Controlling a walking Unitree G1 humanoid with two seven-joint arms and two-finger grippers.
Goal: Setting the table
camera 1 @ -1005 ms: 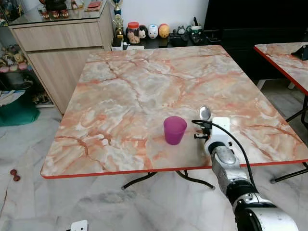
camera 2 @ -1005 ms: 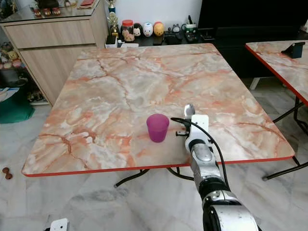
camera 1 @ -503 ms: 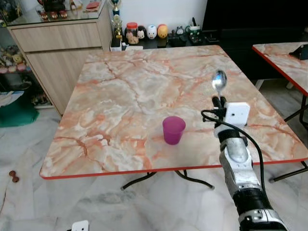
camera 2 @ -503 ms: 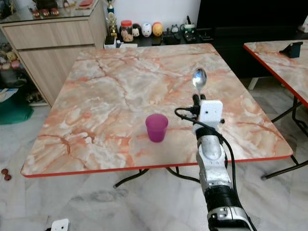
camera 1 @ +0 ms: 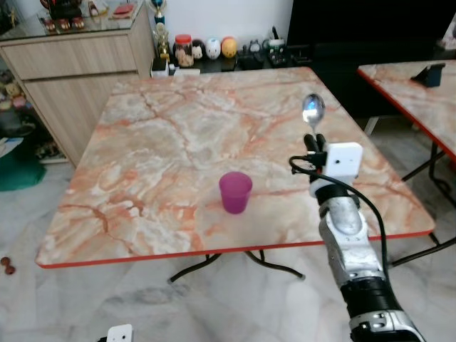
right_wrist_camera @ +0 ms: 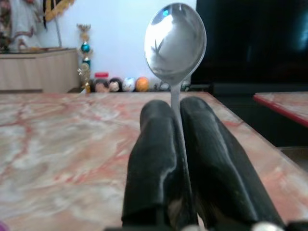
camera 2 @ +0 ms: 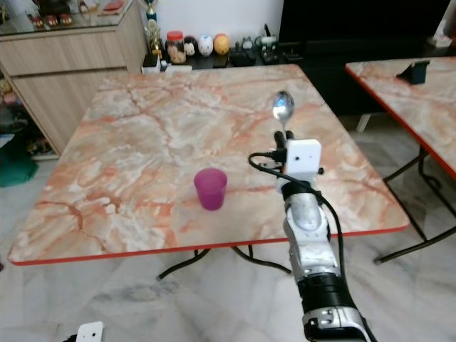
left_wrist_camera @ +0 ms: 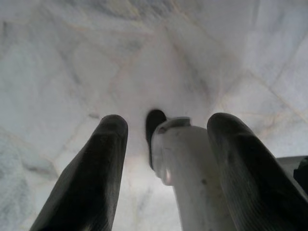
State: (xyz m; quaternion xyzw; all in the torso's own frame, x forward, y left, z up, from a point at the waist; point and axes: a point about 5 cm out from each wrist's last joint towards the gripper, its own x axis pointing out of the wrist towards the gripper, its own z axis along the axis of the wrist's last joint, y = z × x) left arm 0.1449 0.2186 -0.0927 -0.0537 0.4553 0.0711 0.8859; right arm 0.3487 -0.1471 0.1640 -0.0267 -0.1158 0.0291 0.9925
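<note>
A: Where does the table-setting stand?

B: Early, I'd say. One purple cup (camera 1: 235,192) sits on the tabletop (camera 1: 178,135), toward the near edge.

A: And the spoon (camera 1: 312,112)?

B: Aloft, bowl up, over the near right part, its handle clamped between the right gripper (right_wrist_camera: 177,120)'s fingers (right_wrist_camera: 155,144). It isn't laid down yet.

A: The left gripper (left_wrist_camera: 168,144)?

B: Hanging idle over the floor (left_wrist_camera: 72,57), fingers apart.

The right gripper (camera 1: 312,142), clamped on a shiny silver metal spoon (camera 1: 312,112), has been raised from low beside the small purple plastic cup (camera 1: 235,192) to well above the marble-patterned table (camera 1: 164,142), spoon bowl upward.
</note>
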